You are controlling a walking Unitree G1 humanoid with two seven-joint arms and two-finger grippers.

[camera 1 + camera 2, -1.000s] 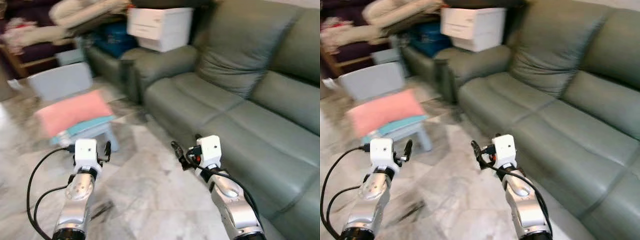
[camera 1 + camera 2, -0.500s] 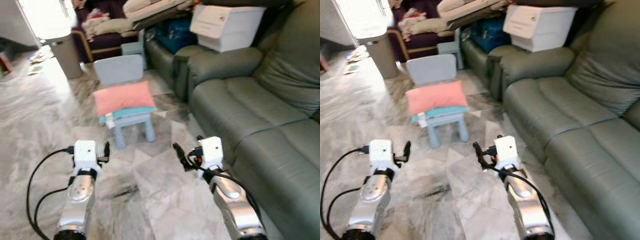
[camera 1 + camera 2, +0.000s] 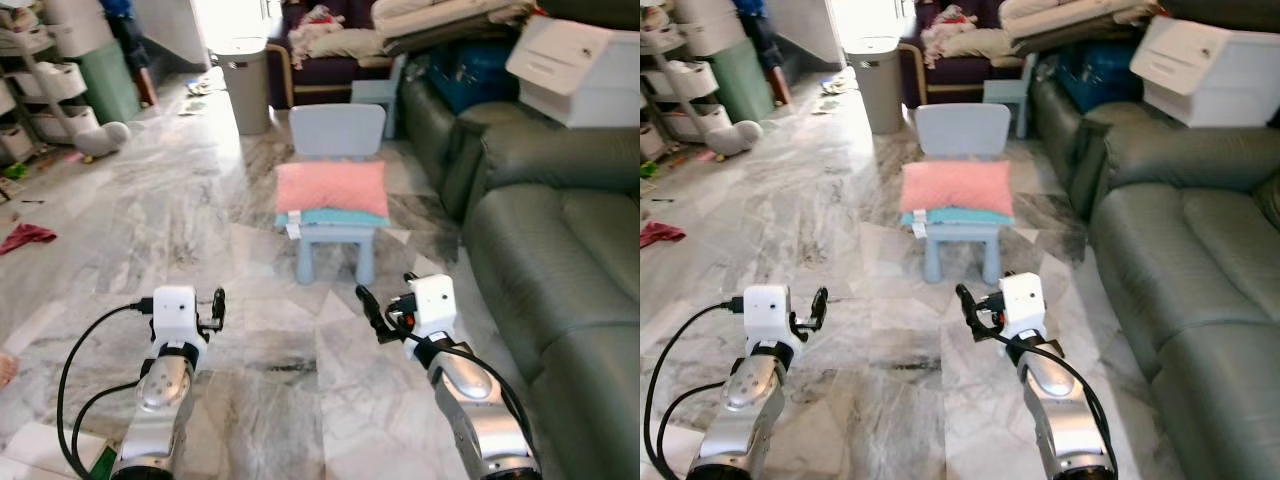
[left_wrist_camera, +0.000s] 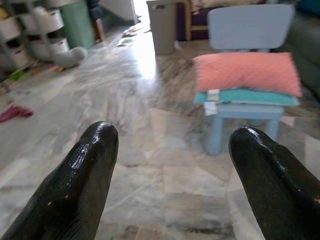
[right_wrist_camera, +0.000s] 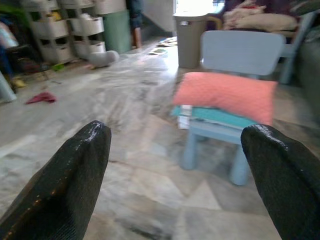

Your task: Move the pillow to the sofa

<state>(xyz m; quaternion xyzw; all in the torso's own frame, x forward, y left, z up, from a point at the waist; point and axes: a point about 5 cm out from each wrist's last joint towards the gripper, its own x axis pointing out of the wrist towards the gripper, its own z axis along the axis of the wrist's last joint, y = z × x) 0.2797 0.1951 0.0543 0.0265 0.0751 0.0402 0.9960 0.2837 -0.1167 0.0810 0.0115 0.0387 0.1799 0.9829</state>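
Pink pillow (image 3: 331,188) lies on a teal cushion (image 3: 335,217), both stacked on the seat of a small blue chair (image 3: 337,135) on the marble floor (image 3: 180,230). Grey sofa (image 3: 560,250) stands beside the chair. Grey bin (image 3: 245,68) behind the chair; contents not discernible. Left gripper (image 3: 212,305) and right gripper (image 3: 385,312) hover above the floor, fingers spread apart, holding nothing.
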